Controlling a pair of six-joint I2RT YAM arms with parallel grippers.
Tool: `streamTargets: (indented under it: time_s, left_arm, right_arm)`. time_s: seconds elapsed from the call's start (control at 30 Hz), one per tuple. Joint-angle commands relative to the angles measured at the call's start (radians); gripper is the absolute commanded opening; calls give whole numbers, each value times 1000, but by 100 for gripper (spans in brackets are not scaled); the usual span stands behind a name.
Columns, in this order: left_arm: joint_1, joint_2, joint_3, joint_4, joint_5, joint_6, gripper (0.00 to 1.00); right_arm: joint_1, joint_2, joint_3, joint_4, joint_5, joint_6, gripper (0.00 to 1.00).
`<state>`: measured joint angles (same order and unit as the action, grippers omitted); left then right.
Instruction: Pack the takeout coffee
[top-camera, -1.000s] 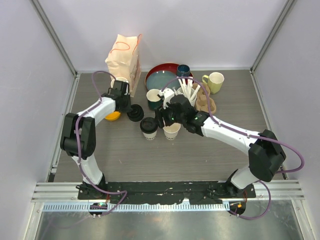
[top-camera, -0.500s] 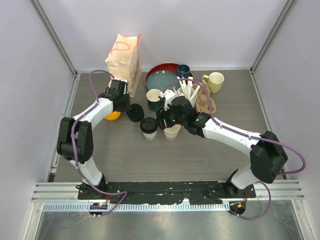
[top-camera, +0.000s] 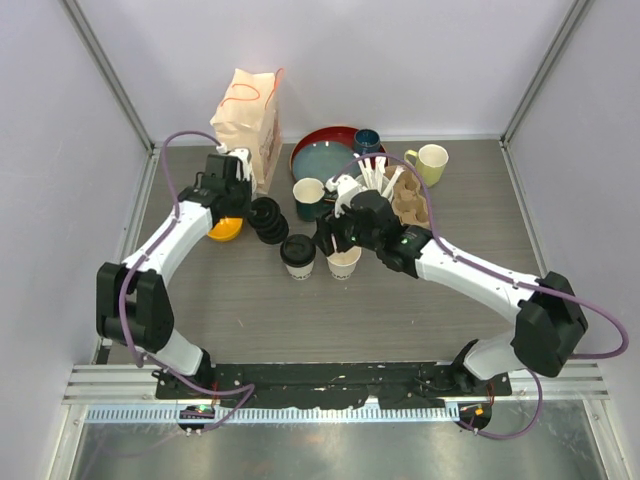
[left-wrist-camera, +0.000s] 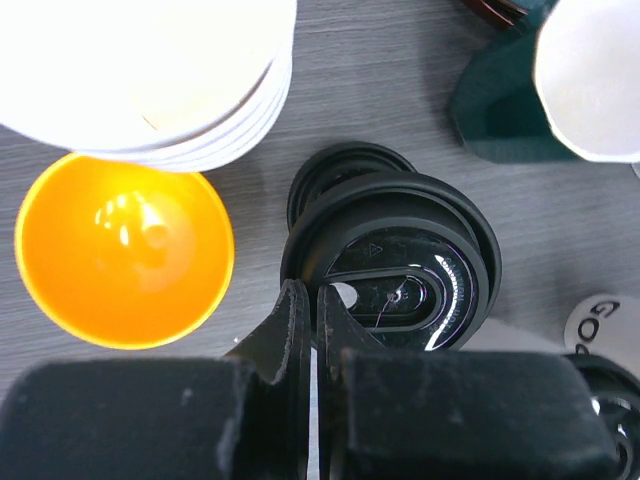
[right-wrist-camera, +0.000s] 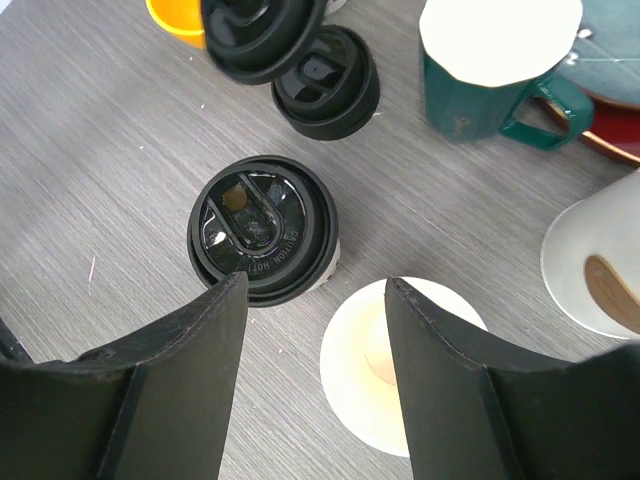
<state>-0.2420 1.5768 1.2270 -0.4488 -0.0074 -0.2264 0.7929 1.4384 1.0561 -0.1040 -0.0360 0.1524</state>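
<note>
The left claw (left-wrist-camera: 312, 300) pinches a black sip lid (left-wrist-camera: 395, 265) by its rim at ten o'clock of the lidless paper cup (top-camera: 343, 263) on the desk (top-camera: 400, 300), right claw (right-wrist-camera: 315, 285) spread above it: light, thin-walled and likely crushable, the cup wants a gentle mid-wall hold.

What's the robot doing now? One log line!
left hand: shut on round black plastic lid | right hand: open near unlidded cream paper cup

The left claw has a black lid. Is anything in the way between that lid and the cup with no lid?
Yes. The right gripper hangs open right above the open cup, so it blocks the top. The lidded cup stands close beside the straight path from the lid too.
</note>
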Motion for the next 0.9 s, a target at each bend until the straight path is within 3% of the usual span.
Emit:
streamTargets:
  time_s: [0.0, 0.27, 0.43, 0.87]
  left_arm:
    - [-14, -104, 83, -79, 49, 93, 0]
    - [-65, -136, 236, -300, 135, 199, 0]
    - [-155, -117, 336, -418, 156, 251, 0]
    - [-281, -98, 384, -488, 198, 305, 0]
  right_arm:
    - [3, -85, 25, -19, 71, 13, 62]
    - [-38, -82, 12, -197, 234, 64, 60]
    - [-61, -29, -5, -227, 217, 81, 59]
    - [-87, 19, -44, -218, 176, 47, 38]
